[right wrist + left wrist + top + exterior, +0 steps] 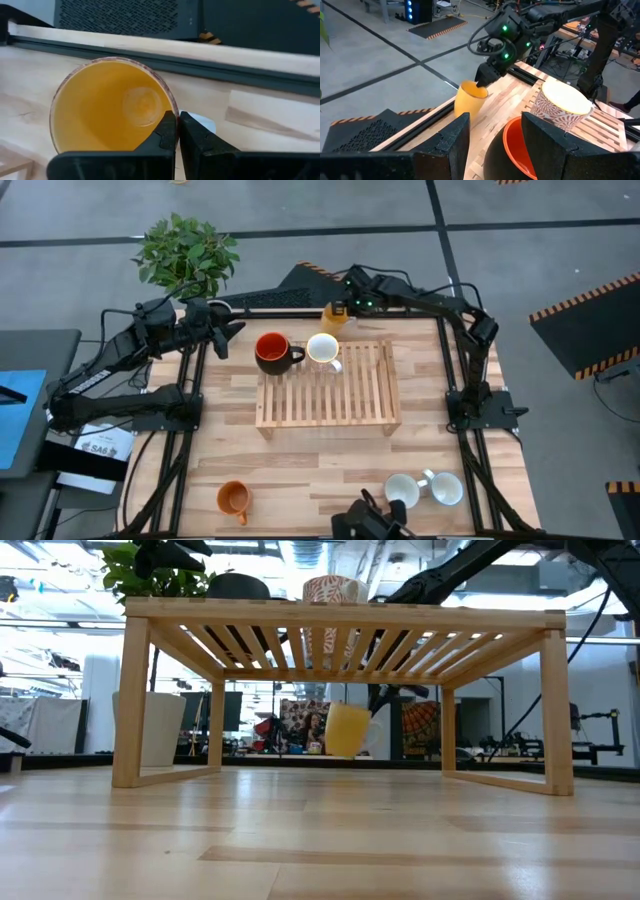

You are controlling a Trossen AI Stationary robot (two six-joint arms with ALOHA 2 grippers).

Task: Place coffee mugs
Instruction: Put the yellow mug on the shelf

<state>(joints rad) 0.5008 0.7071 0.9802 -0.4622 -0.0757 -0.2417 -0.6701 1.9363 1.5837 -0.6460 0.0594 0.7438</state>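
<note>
Two mugs on the rack: black mug [272, 351] and a pale patterned mug [323, 348] stand side by side at the far edge of the slatted wooden rack [350, 395].
Right pincer: the right pincer [338, 308] is clenched on the rim of the yellow-orange mug [107, 105], one finger inside and one outside, at the far edge of the worktop [300, 470] just behind the rack; in the low view the mug hangs tilted, clear of the wood.
Left pincer: the left pincer [232, 332] is released, just beside the black mug.
Risk, grip: a thin rim pinch may let the tilted mug swing or slip, dropping it off the nearby edge.
Risk, placing: a foot landing across a gap between slats could tip it, or it could knock the pale patterned mug.
Contents: yellow-orange mug empty; black mug's orange inside shows nothing in it.
Waiting: darker orange mug [232, 499] and two white mugs [424, 488] at the near edge.
</note>
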